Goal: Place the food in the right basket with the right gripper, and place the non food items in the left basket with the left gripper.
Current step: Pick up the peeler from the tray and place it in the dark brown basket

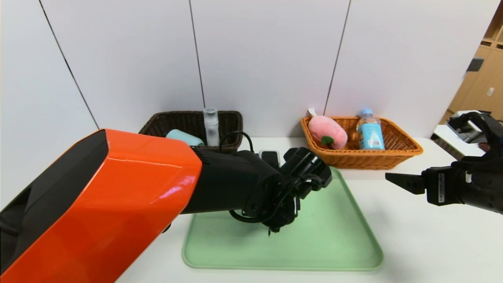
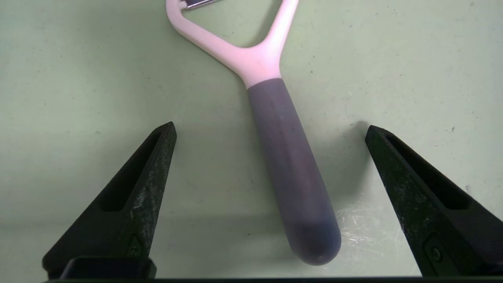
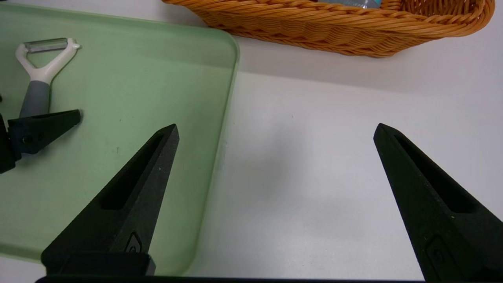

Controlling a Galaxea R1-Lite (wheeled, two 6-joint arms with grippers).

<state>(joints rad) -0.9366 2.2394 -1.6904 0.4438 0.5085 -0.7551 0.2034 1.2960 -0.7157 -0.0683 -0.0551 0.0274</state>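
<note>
- Where the head view looks down over the white bench [image 1: 412, 236], the dark brown basket [image 1: 228, 118] stands at the back left and holds the blue-grey cup [image 1: 184, 138], lying on its side, and the slim clear bottle [image 1: 211, 126], standing upright
- The orange basket [image 1: 404, 147] stands at the back right, well apart from the dark one, and holds the pink plush peach [image 1: 328, 131] on its left side and the water bottle [image 1: 370, 130] with light-blue cap, leaning upright, to its right
- A green tray [image 1: 334, 236] lies in front of both baskets; the left gripper [image 1: 279, 228] points down onto it, and the arm hides the peeler here
- The right gripper [image 1: 393, 179] hovers over the bench just right of the tray
- In the left wrist view, the left gripper [image 2: 270, 131] is spread wide, its fingers on either side of the peeler [image 2: 289, 165], touching neither side of the grey handle; the peeler lies flat on the tray [image 2: 78, 78]
- In the right wrist view, the right gripper [image 3: 275, 131] is spread and holds nothing, above the bench [image 3: 314, 177] beside the tray's edge [image 3: 232, 78]; the orange basket [image 3: 334, 27] lies beyond it, and the peeler [image 3: 41, 74] and a left gripper finger [image 3: 47, 125] show on the tray
</note>
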